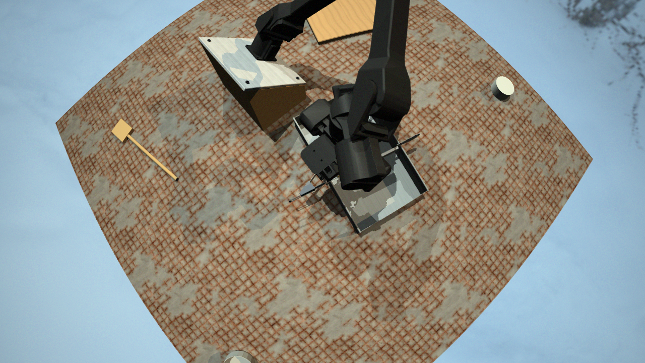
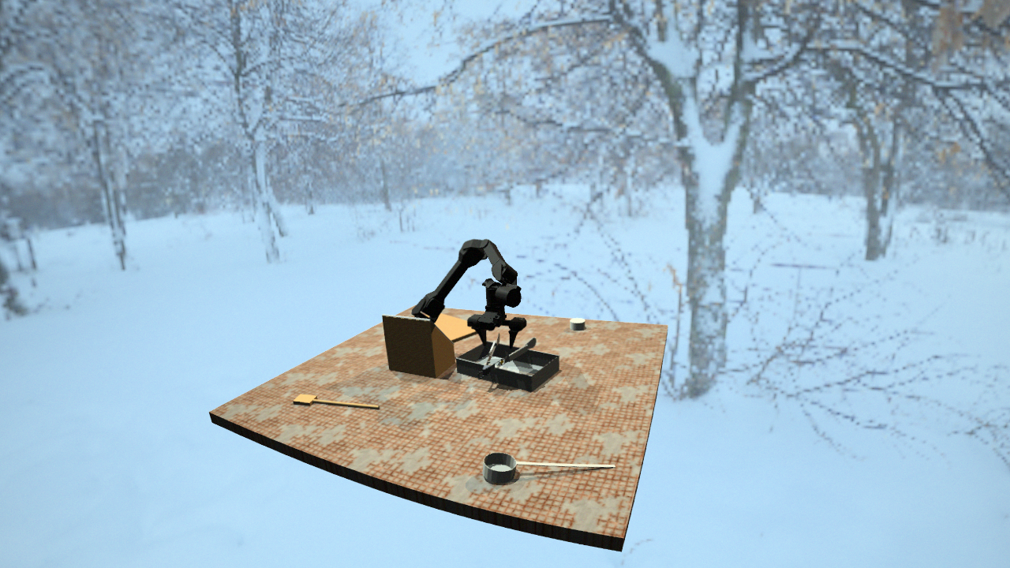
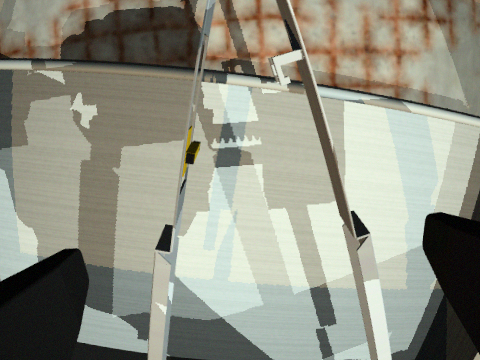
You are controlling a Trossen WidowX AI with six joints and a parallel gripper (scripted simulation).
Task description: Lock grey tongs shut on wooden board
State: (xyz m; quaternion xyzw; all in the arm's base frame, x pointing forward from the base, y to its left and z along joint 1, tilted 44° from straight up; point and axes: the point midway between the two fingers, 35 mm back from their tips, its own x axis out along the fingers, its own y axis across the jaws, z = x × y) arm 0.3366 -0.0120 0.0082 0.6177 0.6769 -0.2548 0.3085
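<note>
Reaching down, pincer (image 2: 498, 347) (image 3: 258, 252) spread above the tongs (image 2: 520, 351) (image 3: 332, 150).

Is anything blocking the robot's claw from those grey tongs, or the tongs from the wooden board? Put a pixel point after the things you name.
Nothing visible stands between the open gripper (image 2: 498, 349) and the tongs (image 1: 390, 152) (image 2: 520, 351) (image 3: 325, 135). Toward the wooden board (image 1: 342, 20) (image 2: 453, 326), the roasting tin's wall (image 2: 494, 379) and the arm itself appear to intervene.

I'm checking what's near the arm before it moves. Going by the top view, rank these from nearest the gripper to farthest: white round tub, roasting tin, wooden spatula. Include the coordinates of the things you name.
1. Roasting tin (image 1: 411, 169) (image 2: 531, 380) (image 3: 400, 105): right under the open gripper (image 2: 504, 351).
2. White round tub (image 1: 503, 85) (image 2: 577, 324): upper right.
3. Wooden spatula (image 1: 152, 158) (image 2: 346, 404): far left.
</note>
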